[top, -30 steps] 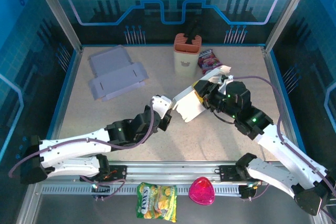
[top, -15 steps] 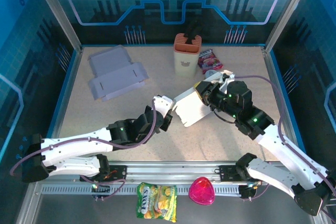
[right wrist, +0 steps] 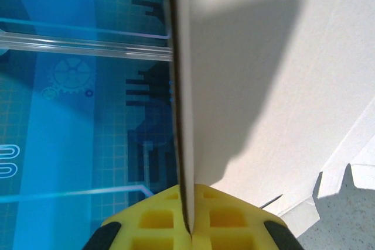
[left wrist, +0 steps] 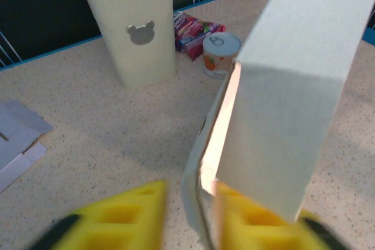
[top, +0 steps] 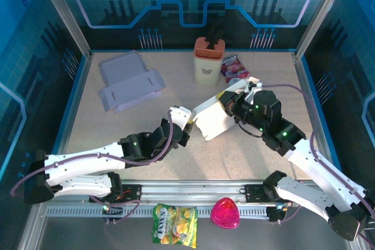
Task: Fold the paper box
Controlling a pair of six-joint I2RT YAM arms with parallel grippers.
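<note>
The white paper box stands half folded at the table's middle, between my two grippers. My left gripper is at its near-left corner. In the left wrist view the yellow fingers stand apart, and a thin flap of the box runs between them, close to the right finger. My right gripper is at the box's far right side. In the right wrist view it is shut on the edge of a white panel of the box.
A flat unfolded grey box lies at the back left. A cream holder with an orange top, a pink snack packet and a small can stand behind the box. A yellow snack bag and a pink object lie beyond the near rail.
My left gripper has opened, letting go of the flap. My right gripper has closed on the box panel. The box has stayed in about the same place.
</note>
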